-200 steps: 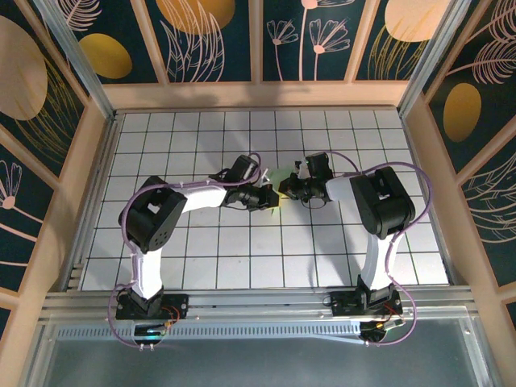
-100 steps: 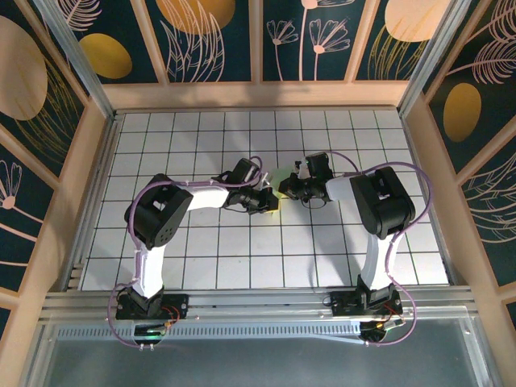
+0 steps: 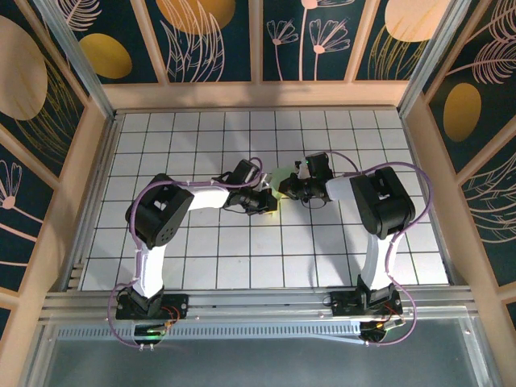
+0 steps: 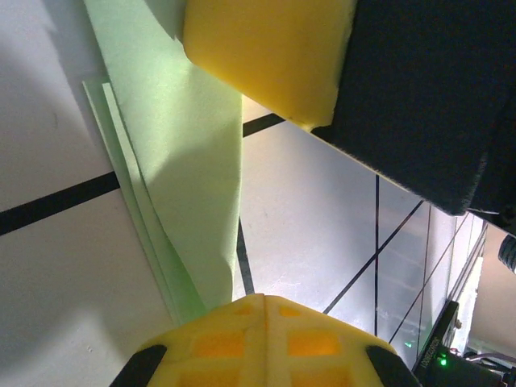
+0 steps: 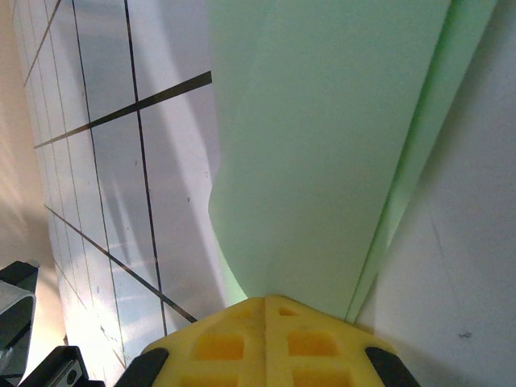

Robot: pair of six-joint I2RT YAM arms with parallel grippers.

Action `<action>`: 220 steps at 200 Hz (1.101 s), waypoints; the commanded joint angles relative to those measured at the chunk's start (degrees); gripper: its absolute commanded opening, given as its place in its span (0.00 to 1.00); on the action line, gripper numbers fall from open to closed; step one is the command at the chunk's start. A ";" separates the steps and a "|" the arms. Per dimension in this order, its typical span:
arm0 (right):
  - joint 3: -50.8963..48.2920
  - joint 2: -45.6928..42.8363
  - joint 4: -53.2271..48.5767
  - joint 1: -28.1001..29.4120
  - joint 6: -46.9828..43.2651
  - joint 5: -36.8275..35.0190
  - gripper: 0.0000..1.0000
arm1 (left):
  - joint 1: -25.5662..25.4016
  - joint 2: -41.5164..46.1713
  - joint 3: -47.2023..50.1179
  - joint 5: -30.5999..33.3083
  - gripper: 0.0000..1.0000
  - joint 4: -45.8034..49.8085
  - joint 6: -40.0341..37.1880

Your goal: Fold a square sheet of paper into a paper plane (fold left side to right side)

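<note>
Left side: your left arm (image 3: 201,196) reaches from its base at the near edge toward the middle of the white gridded worktop (image 3: 201,258). In the left wrist view the left jaws are closed, and their yellow fingertips (image 4: 258,339) pinch 1 narrow end of the green paper (image 4: 193,161). From that pinch the paper runs up and to the left, widening as it goes. Thin stacked edges show along its left side, so it is folded in layers. A black grid line passes under it.

Centre: from above, the green paper (image 3: 279,176) sits between the 2 wrists, near the middle of the worktop. Most of it is covered by them.

Right side: your right arm (image 3: 379,197) bends in from the right to meet the left one. The right jaws are closed too. Their yellow fingertips (image 5: 262,339) grip the paper (image 5: 322,145), which fans out wide above them, with a second layer edge along its right side. The left wrist camera catches 1 right fingertip (image 4: 266,56) against the paper's upper part.
</note>
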State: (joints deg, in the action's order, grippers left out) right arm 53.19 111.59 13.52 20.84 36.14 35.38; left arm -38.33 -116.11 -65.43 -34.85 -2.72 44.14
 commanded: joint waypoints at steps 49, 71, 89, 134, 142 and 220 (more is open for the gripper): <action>-2.05 3.91 -9.15 0.13 -1.87 -7.25 0.00 | 0.05 -1.48 0.19 0.77 0.00 1.24 -1.06; -2.07 3.98 -9.21 0.10 -1.86 -7.25 0.00 | 0.06 -1.59 0.33 0.79 0.00 1.16 -1.03; -2.04 4.01 -9.18 0.16 -1.82 -7.25 0.00 | 0.02 -1.83 0.56 0.91 0.00 1.05 -1.07; -1.95 3.99 -9.29 0.23 -1.91 -7.32 0.00 | 0.05 -2.26 1.00 1.16 0.00 0.70 -0.90; -1.96 4.00 -9.26 0.18 -1.95 -7.29 0.00 | 0.04 -2.28 1.14 1.29 0.00 0.77 -0.98; -0.55 -1.30 -5.15 0.33 -2.85 -4.26 0.00 | -0.65 -3.61 0.92 4.95 0.00 3.95 -2.45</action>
State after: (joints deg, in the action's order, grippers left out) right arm 53.30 111.28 13.32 21.04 35.86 35.03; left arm -38.41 -117.43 -65.04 -33.47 -3.20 43.51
